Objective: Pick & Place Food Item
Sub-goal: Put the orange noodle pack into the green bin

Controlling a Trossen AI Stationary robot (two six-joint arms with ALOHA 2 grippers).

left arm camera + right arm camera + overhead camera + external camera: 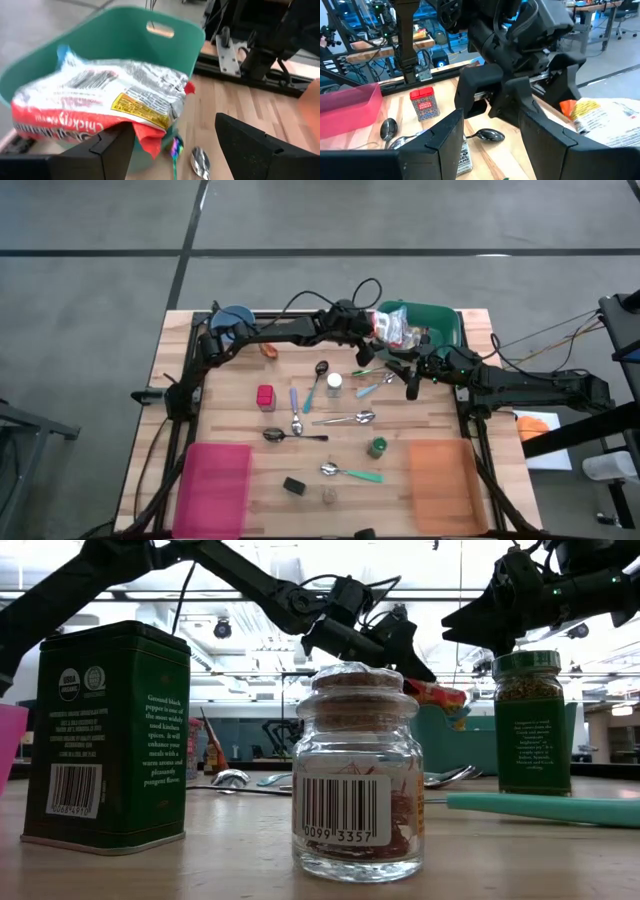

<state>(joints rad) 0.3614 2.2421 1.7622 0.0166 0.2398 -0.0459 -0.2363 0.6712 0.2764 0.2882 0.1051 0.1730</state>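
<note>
The food item is a silver-and-red noodle packet. It lies across the near rim of a green bin at the table's far right, with its red corner overhanging the rim. My left gripper is open and level at the packet's near edge, one finger just under the corner and the other off to the side. My right gripper hovers open in front of the bin, with nothing between its fingers. My left gripper stands open at the packet's overhanging red corner. One finger overlaps the packet's lower edge in the wrist view, and I cannot tell whether it touches. The packet rests on the bin's rim.
Several spoons and small spice jars lie across the table's middle. A red tin, a green jar and a blue bowl are also there. A pink tray sits near left and an orange tray near right.
</note>
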